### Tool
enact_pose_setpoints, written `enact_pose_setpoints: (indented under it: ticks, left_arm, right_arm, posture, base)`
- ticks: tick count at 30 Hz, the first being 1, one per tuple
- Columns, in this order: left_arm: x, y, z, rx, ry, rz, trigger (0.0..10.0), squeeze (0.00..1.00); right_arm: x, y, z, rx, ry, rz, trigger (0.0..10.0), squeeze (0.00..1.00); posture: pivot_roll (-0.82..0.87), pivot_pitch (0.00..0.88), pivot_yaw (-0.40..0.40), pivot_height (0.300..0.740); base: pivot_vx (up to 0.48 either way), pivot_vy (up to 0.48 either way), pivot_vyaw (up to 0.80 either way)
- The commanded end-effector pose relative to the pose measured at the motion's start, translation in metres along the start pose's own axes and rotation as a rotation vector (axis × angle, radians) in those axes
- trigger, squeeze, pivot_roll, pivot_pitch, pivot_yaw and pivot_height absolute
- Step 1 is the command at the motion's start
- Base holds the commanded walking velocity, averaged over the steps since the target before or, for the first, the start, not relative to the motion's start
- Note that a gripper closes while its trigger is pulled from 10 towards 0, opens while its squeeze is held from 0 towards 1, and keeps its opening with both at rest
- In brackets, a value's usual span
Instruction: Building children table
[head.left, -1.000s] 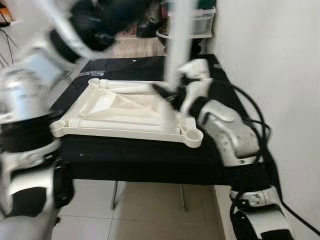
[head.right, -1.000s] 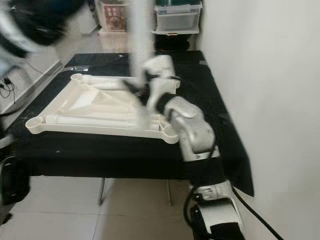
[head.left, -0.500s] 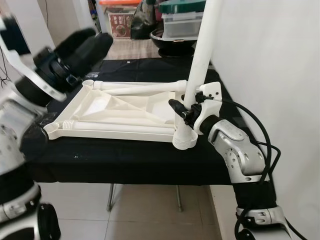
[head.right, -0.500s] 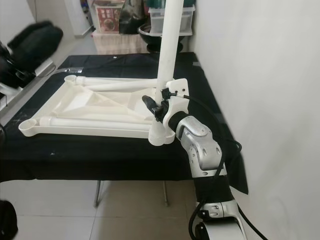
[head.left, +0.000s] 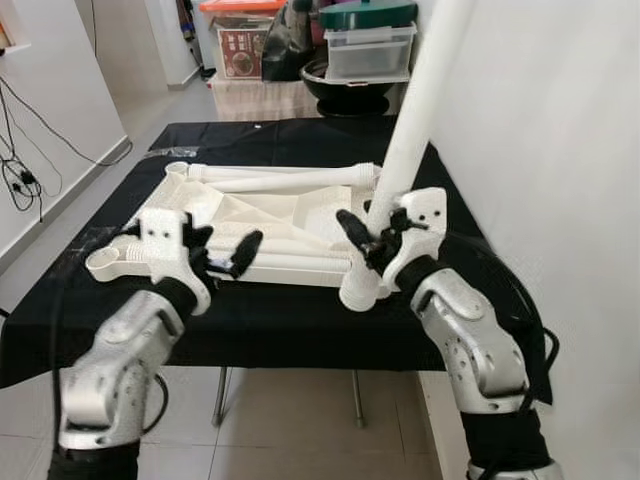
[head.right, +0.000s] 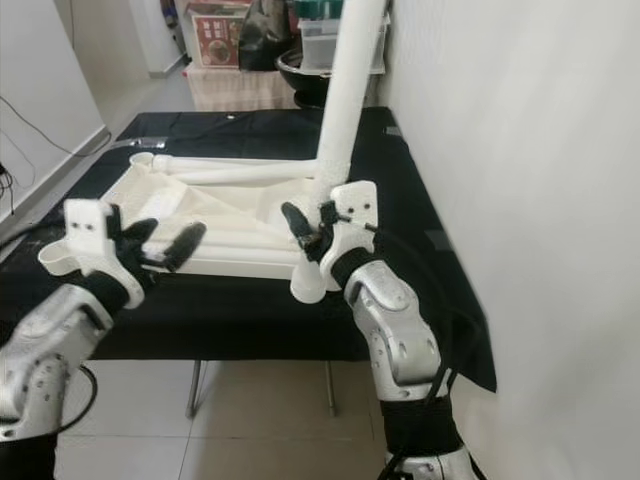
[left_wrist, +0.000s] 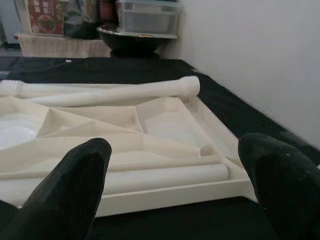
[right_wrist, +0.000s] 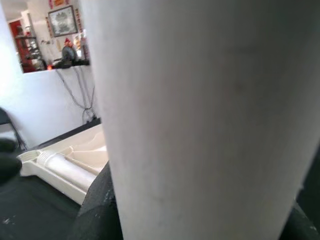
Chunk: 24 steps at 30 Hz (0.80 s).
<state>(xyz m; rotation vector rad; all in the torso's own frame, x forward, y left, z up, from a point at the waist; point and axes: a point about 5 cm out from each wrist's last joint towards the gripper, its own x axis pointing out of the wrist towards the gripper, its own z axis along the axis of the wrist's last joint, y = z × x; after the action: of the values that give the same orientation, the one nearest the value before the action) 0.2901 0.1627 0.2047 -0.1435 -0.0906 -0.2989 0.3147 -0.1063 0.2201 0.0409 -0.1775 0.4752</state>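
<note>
White plastic tubular table leg (head.left: 415, 130) upright at near right corner of upturned cream plastic tabletop (head.left: 270, 215) on black-clothed table (head.left: 300, 310); clamped by right gripper (head.left: 362, 238). Left gripper (head.left: 222, 250) spread wide, holding nothing, just before tabletop's near edge.

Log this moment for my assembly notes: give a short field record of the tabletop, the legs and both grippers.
surface: black-covered table
tabletop: white, upside down, ribbed underside up
leg in hand: white leg, near upright, foot at the tabletop's near right corner
loose legs: two along the far edge, one along the near edge
right gripper: shut on the upright leg
left gripper: open, over the tabletop's near left part, holding nothing
</note>
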Motion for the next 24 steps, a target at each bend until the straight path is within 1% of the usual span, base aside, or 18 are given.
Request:
enact_pose_setpoints:
  ticks: [1, 2, 8, 11, 13, 16, 18, 21, 23, 24]
  left_arm:
    - [-0.003, -0.004, -0.007, 0.042, 0.015, 0.018, 10.0, 0.00]
    - [-0.003, -0.007, -0.013, 0.059, 0.019, 0.028, 10.0, 0.00]
    - [-0.004, -0.013, -0.022, 0.090, 0.028, 0.027, 10.0, 0.00]
    - [-0.004, -0.018, -0.029, 0.100, 0.038, -0.023, 10.0, 0.00]
    - [-0.005, -0.018, -0.030, 0.091, 0.030, -0.024, 10.0, 0.00]
    - [-0.006, -0.015, -0.033, 0.072, 0.031, 0.001, 10.0, 0.00]
    - [-0.008, -0.015, -0.037, 0.088, 0.034, 0.006, 10.0, 0.00]
    - [-0.008, -0.016, -0.038, 0.095, 0.030, 0.004, 10.0, 0.00]
    - [-0.007, -0.017, -0.037, 0.093, 0.023, 0.003, 10.0, 0.00]
    - [-0.006, -0.018, -0.035, 0.087, 0.012, 0.003, 10.0, 0.00]
  right_arm:
    - [-0.002, 0.007, 0.005, -0.007, -0.042, 0.025, 10.0, 0.00]
    - [-0.002, 0.009, 0.006, -0.007, -0.053, 0.028, 10.0, 0.00]
    - [-0.001, 0.010, 0.010, -0.012, -0.075, 0.030, 10.0, 0.00]
    - [0.001, 0.012, 0.011, -0.018, -0.067, 0.033, 10.0, 0.00]
    - [0.002, 0.013, 0.010, -0.017, -0.058, 0.037, 10.0, 0.00]
    - [0.005, 0.017, 0.009, -0.018, -0.047, 0.052, 10.0, 0.00]
    - [0.006, 0.022, 0.012, -0.011, -0.074, 0.073, 10.0, 0.00]
    - [0.006, 0.024, 0.013, -0.018, -0.078, 0.081, 10.0, 0.00]
    - [0.005, 0.025, 0.013, -0.022, -0.081, 0.099, 10.0, 0.00]
    - [0.005, 0.026, 0.013, -0.058, -0.078, 0.119, 10.0, 0.00]
  posture:
    - [-0.14, 0.000, 0.032, 0.740]
    - [-0.14, 0.000, 0.033, 0.740]
    - [-0.14, 0.000, 0.031, 0.740]
    - [-0.14, 0.000, 0.018, 0.740]
    - [-0.14, 0.000, 0.017, 0.740]
    - [-0.14, 0.000, 0.019, 0.740]
    - [-0.14, 0.000, 0.020, 0.740]
    - [-0.14, 0.000, 0.017, 0.740]
    - [-0.14, 0.000, 0.014, 0.740]
    - [-0.14, 0.000, 0.013, 0.740]
  base:
    - [0.000, 0.000, 0.00]
    - [0.000, 0.000, 0.00]
    - [0.000, 0.000, 0.00]
    - [0.000, 0.000, 0.00]
    - [0.000, 0.000, 0.00]
    - [0.000, 0.000, -0.56]
    - [0.000, 0.000, -0.68]
    - [0.000, 0.000, 0.00]
    - [0.345, 0.000, 0.00]
    - [0.398, 0.000, 0.78]
